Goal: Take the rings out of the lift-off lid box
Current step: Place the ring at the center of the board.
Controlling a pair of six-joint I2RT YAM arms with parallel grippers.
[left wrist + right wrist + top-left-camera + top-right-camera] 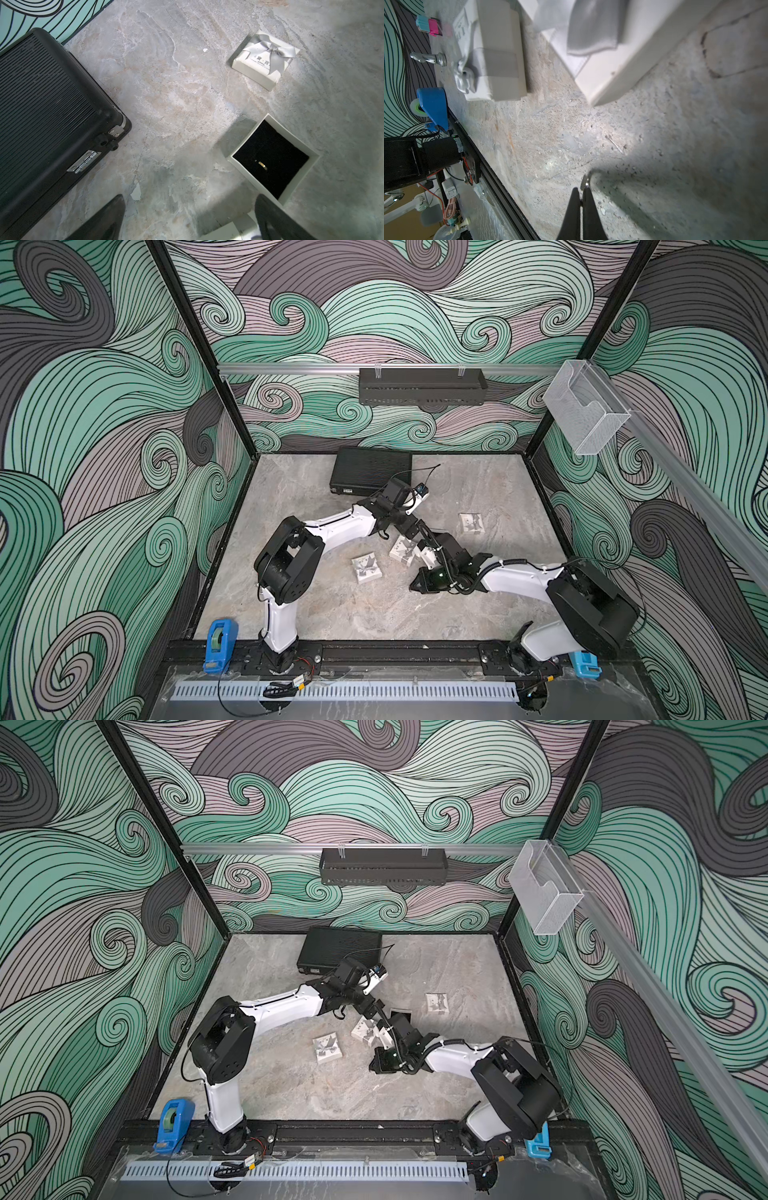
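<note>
Only a strip along the near edge of the table [332,614] lies bare, so passage is offered there. The far edge is blocked at its middle by a black case [370,470]. The centre is crowded: the two arms meet by a middle box [402,549] and the open box, while a near box lies clear of them. A far box [471,523] stands apart, with bare table between it and the case. The open box [270,158] is uncovered from above, with the spread left hand [190,199] beside its rim.
</note>
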